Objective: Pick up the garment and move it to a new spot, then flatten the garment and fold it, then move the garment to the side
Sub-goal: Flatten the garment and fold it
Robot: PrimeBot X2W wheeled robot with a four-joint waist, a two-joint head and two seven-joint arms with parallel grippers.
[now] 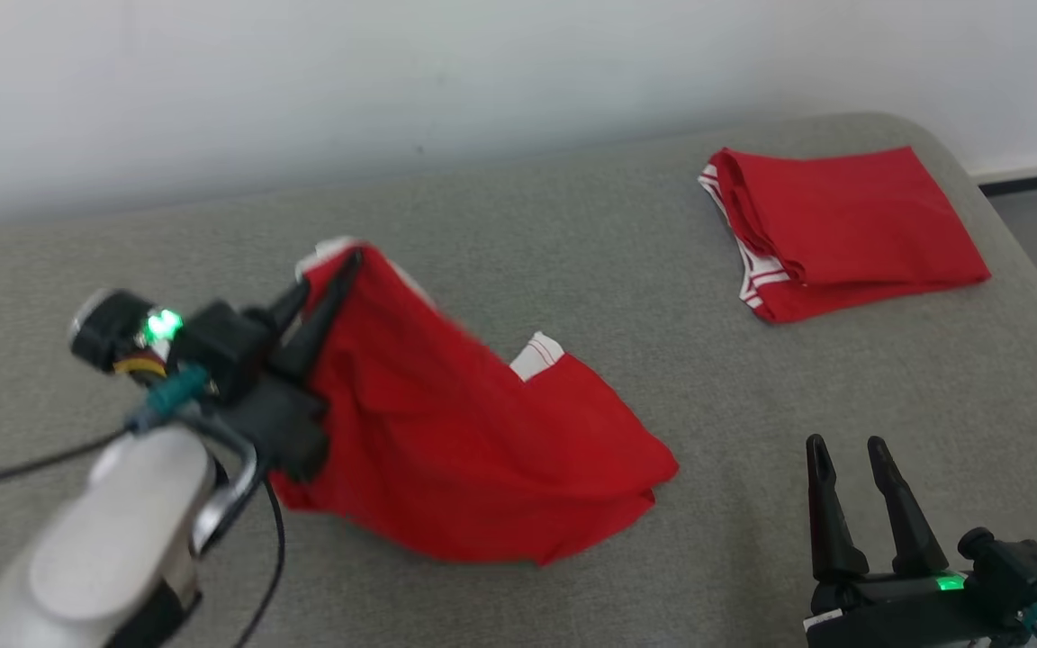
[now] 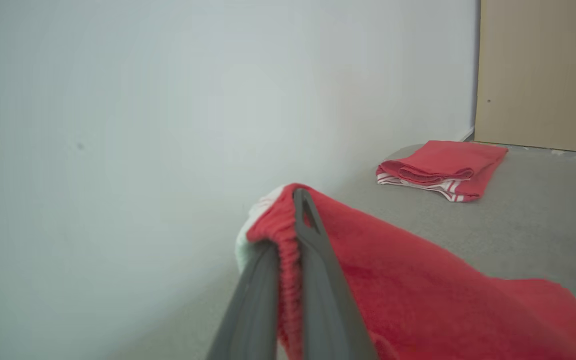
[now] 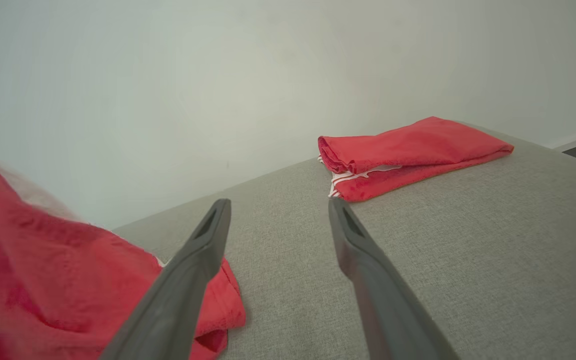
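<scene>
**Desk:** What is your left gripper doing?

**Operator:** My left gripper (image 1: 329,274) is pressed together on the red garment (image 1: 464,432), pinching its gathered elastic edge between both fingers. In the left wrist view that edge sits right in the pinch. I have that corner lifted off the grey worktop (image 1: 572,225). The rest of the cloth slopes down to my right and lies crumpled on the worktop, with a white striped patch showing at its upper edge.

**Desk:** And the right?

**Operator:** My right gripper (image 1: 846,445) is spread wide with nothing between the fingers. It sits at my near right, close to the garment's lower right tip but apart from it.

**Desk:** Anything further out?

**Operator:** A folded red garment (image 1: 852,225) with white stripes along one edge lies at the far right corner of the worktop. It is well apart from the held one and near the white wall (image 1: 392,72).
</scene>
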